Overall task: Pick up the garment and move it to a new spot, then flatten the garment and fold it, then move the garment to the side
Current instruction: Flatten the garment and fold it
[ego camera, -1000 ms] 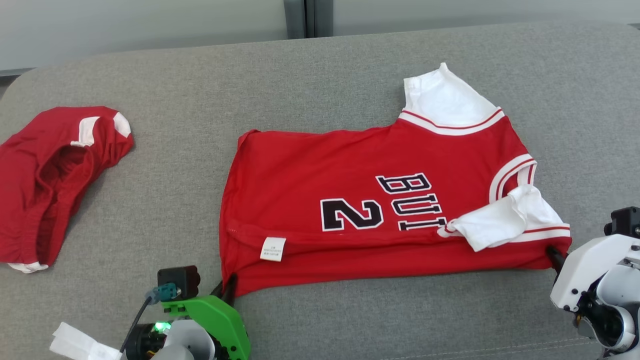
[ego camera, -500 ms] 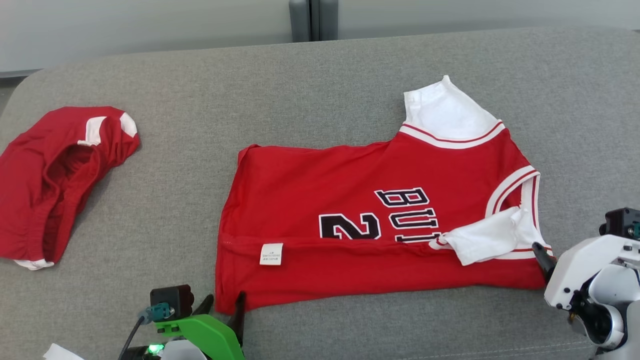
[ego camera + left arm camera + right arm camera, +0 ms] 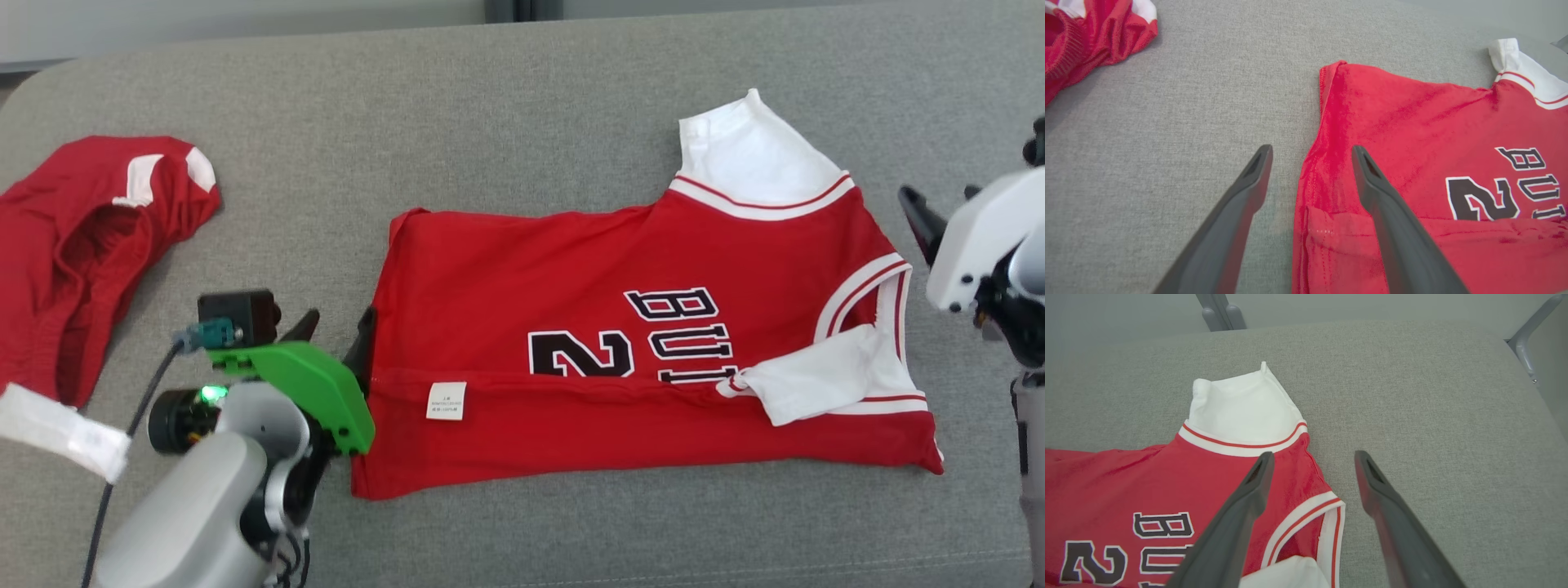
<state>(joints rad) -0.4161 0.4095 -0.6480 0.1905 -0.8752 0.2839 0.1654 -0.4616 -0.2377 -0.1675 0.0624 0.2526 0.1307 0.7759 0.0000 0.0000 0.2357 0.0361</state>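
The garment (image 3: 588,294) is a red jersey with white sleeves and black "BUL 2" lettering, lying flat on the grey cushion with its near long edge folded over; a white label (image 3: 446,400) shows on the fold. My left gripper (image 3: 335,322) hovers open at the jersey's left hem. In the left wrist view the left gripper (image 3: 1311,149) straddles that edge of the jersey (image 3: 1412,134) without touching it. My right gripper (image 3: 939,200) is open, just right of the shoulder. In the right wrist view the right gripper (image 3: 1314,455) straddles the shoulder edge of the jersey (image 3: 1147,482).
A second red garment with white trim (image 3: 90,245) lies crumpled at the far left, also seen as a red heap (image 3: 1086,36). The grey cushion (image 3: 522,106) stretches wide behind the jersey. A metal post (image 3: 1220,310) stands past its back edge, and a rail (image 3: 1527,347) by its right corner.
Both grippers opened and let go of the jersey's near folded edge, then rose: the left to the left hem, the right up beside the shoulder. The head camera has also shifted.
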